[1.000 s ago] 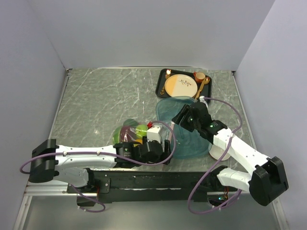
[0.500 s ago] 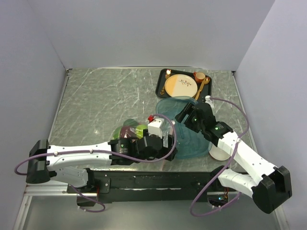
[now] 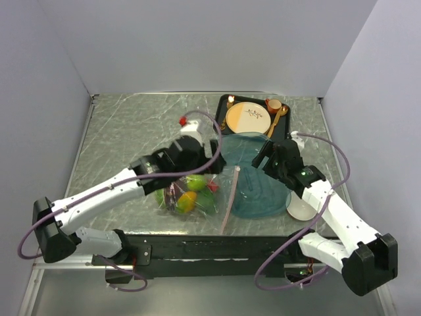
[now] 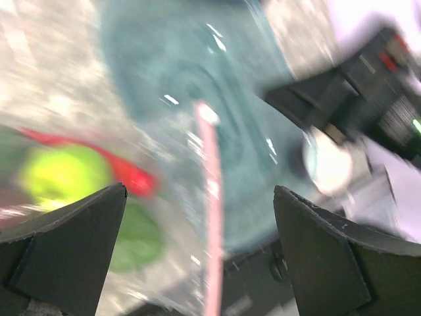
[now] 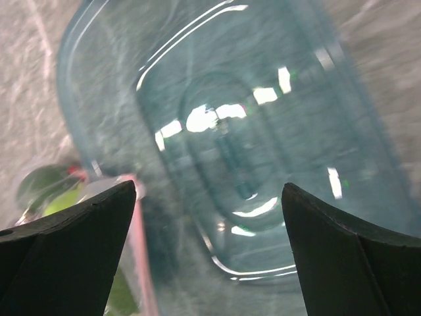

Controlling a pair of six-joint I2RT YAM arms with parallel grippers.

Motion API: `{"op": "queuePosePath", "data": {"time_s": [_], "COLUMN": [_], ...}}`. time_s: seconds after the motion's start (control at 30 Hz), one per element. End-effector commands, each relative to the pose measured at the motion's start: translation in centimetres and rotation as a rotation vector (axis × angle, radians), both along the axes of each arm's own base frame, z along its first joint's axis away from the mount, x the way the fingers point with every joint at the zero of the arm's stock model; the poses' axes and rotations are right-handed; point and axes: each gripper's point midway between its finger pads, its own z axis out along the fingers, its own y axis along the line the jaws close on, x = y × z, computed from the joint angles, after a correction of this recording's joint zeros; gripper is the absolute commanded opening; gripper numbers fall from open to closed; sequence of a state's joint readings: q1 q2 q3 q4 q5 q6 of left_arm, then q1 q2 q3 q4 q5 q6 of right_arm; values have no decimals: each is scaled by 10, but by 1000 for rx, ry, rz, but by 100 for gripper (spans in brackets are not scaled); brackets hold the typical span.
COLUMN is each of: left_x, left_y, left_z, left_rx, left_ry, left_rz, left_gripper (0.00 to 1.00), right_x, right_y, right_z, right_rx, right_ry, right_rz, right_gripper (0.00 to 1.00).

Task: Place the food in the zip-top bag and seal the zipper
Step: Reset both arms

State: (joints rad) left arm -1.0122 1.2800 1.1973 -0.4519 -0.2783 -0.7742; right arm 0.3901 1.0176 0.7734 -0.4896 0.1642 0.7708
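The clear zip-top bag (image 3: 197,197) lies flat near the table's front edge. The food (image 3: 187,199) is inside it: green, yellow-orange and red pieces. The pink zipper (image 3: 230,197) runs along the bag's right side, beside the teal tray. My left gripper (image 3: 202,168) hovers above the bag, open and empty. In the left wrist view (image 4: 199,191) the zipper (image 4: 212,217) lies between the wide-apart jaws, with the food (image 4: 62,174) to its left. My right gripper (image 3: 261,158) is open and empty above the tray. In the right wrist view (image 5: 209,186) the zipper (image 5: 141,250) shows at lower left.
The translucent teal oval tray (image 3: 260,197) sits right of the bag and also shows in the wrist views (image 4: 191,72) (image 5: 263,131). A black tray with the tan plate (image 3: 247,117) and gold cutlery stands at the back. A white bowl (image 3: 301,209) sits by the right arm.
My left arm has lifted off the bag's mouth at the front edge and swung back and left, uncovering the bag. My right gripper has drifted slightly right over the tray.
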Motion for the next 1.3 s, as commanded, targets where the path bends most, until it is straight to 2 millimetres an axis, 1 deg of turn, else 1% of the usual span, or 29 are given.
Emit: {"op": "queuePosePath", "data": {"time_s": [0.0,0.03,0.07,0.1,0.13,0.17,0.2,0.23,0.27,0.3,0.33,0.37,0.4,0.43,0.5,0.53,0.57,0.67,0.7,0.77,0.8,0.83,0.87,0.9,0.97,1.03,1.13,1.2,1.27], "left_x": [37,43,56,61,66,77,79,84,94,97,101,106,109,114,120,124,126,130,132,133,135,134,136,136,138,139,142,143,141], "left_y": [45,54,69,79,87,104,112,121,137,145,151,165,170,181,190,200,204,218,221,224,225,226,231,232,235,239,244,248,250], "left_z": [44,45,49,56,56,57,53,60,57,49,51,47,49,45,47,49,50,63,70,74,79,78,77,76,75,71,66,65,67], "left_rx": [-11,-11,-25,-39,-42,-41,-31,-35,-15,18,19,35,32,35,19,11,6,5,2,12,14,22,34,40,51,63,89,102,100], "left_ry": [-107,-113,-126,-142,-143,-143,-118,-112,-95,-68,-66,-51,-63,-64,-79,-82,-88,-125,-143,-153,-162,-156,-154,-155,-166,-164,-170,-177,-194], "left_rz": [87,113,161,182,199,239,249,275,322,340,360,398,414,443,463,489,497,549,561,577,578,579,608,614,626,640,657,677,682], "left_gripper": [99,99,99,99,99,99,99,99,99,99,99,99,99,99,99,99,99,99,99,99,99,99,99,99,99,99,99,99,99], "right_x": [15,17,19,21,23,24,27,28,29,31,32,34,35,36,39,40,41,41,41,42,40,40,41,38,36,35,35,35,36], "right_y": [-31,-38,-48,-53,-58,-63,-73,-78,-82,-89,-91,-93,-94,-94,-94,-94,-93,-92,-93,-92,-92,-88,-86,-85,-85,-82,-77,-70,-68], "right_z": [24,21,23,25,25,25,27,27,28,29,28,30,30,30,29,30,31,33,37,43,52,56,58,67,75,78,75,70,68], "right_rx": [-113,-143,-159,-166,-177,-183,-185,-191,-192,-180,-179,-171,-160,-156,-153,-154,-152,-158,-165,-166,-167,-156,-153,-151,-143,-138,-117,-99,-96], "right_ry": [-39,-24,-24,-22,-17,-14,-12,-9,-11,-9,-10,-15,-18,-20,-19,-23,-28,-51,-64,-101,-139,-164,-193,-233,-271,-290,-288,-272,-257], "right_rz": [-37,-38,-65,-72,-76,-85,-114,-121,-129,-147,-146,-148,-141,-137,-127,-124,-119,-103,-99,-92,-83,-61,-48,-43,-42,-29,-6,31,40], "right_gripper": [100,100,100,100,100,100,100,100,100,100,100,100,100,100,100,100,100,100,100,100,100,100,100,100,100,100,100,100,100]}}
